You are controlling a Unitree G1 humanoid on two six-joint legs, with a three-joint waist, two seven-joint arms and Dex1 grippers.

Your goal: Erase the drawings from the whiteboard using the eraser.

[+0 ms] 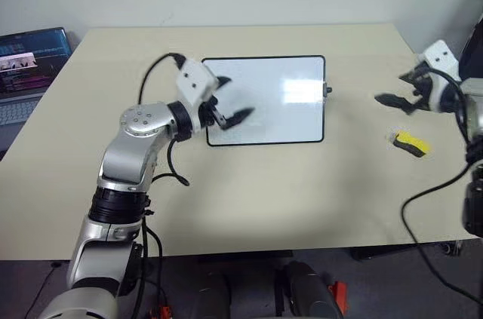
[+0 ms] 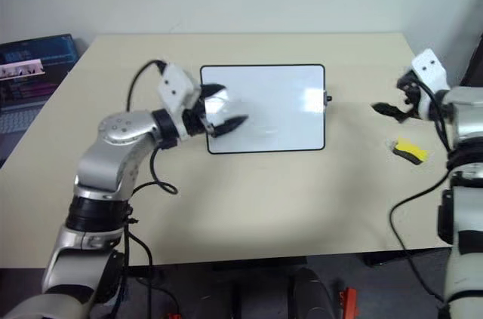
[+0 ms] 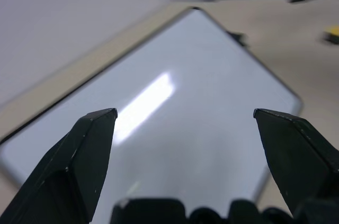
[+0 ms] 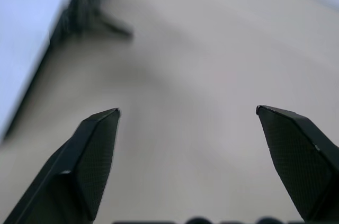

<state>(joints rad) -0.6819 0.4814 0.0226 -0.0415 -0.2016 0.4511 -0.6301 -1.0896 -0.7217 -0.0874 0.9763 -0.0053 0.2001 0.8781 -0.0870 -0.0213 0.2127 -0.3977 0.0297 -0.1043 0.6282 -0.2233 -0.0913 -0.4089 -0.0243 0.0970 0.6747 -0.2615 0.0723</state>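
Glossy whiteboard [image 1: 275, 100] catching glare; matt, smooth beige table [image 1: 249, 198], perhaps laminate; silvery metal-looking arm [image 1: 132, 153].

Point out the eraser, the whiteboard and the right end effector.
eraser [image 1: 411, 143]: left eye view, on its yellow top.
whiteboard [image 1: 287, 119]: left eye view, on its bare white surface.
right end effector [image 1: 392, 100]: left eye view, between its open black fingertips.

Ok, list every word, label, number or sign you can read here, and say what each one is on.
None can be read.
Laptop screen: lines of text and small pictures, too small and blurred to read.
Whiteboard: no legible writing; a glare patch shows, and no strokes can be made out.
Eraser: yellow top, no label visible.
Left hand and right hand: no markings visible.
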